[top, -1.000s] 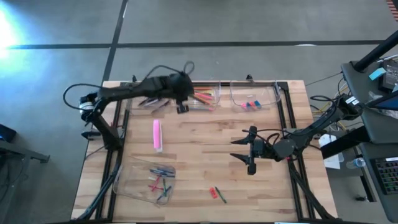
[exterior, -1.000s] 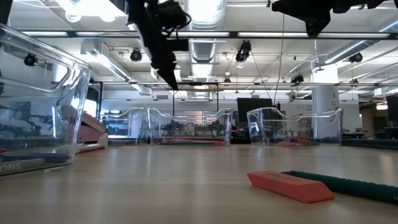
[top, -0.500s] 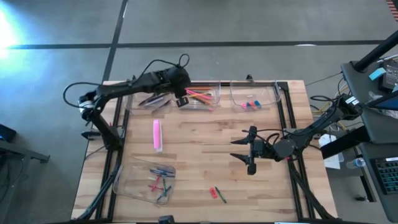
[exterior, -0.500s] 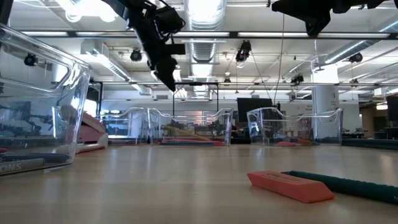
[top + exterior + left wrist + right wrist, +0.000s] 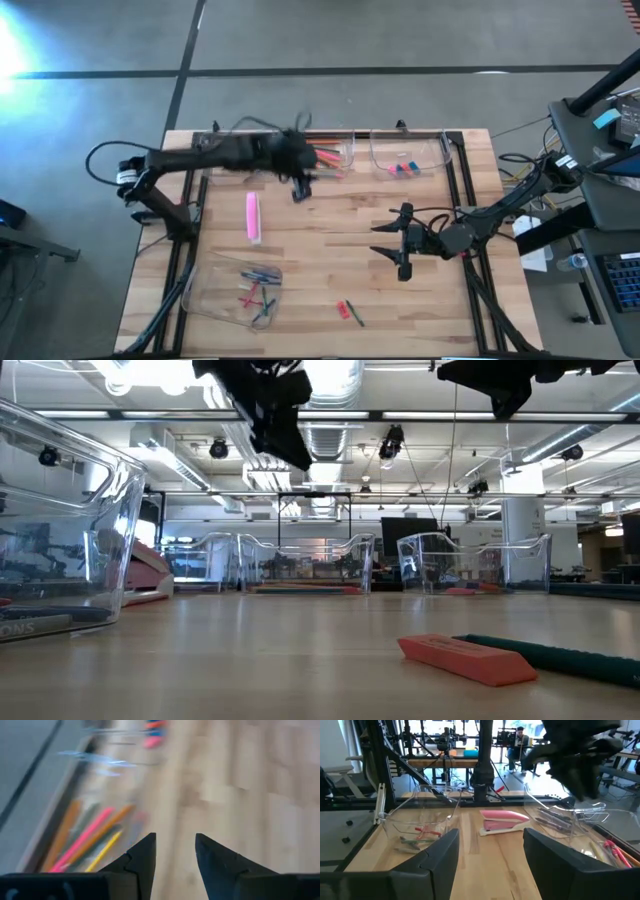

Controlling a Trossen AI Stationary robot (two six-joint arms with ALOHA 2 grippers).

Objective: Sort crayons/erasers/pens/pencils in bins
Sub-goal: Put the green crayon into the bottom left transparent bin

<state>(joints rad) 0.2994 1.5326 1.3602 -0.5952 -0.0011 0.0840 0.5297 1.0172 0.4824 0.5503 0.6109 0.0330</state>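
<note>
Left arm stretches across the upper left of the high view, nearly horizontal, with the left gripper (image 5: 301, 189) hanging over the wood just below the pencils (image 5: 322, 155) in their bin (image 5: 349, 151) (it's a blur). Its fingers (image 5: 143, 857) stand apart with nothing between them. Right arm reaches in from the right edge, the right gripper (image 5: 403, 243) hovering mid-right, jaws spread wide and empty. Erasers (image 5: 404, 168) sit in the upper-right bin; one eraser (image 5: 342, 309) and a pen (image 5: 355, 316) lie loose at the lower centre.
</note>
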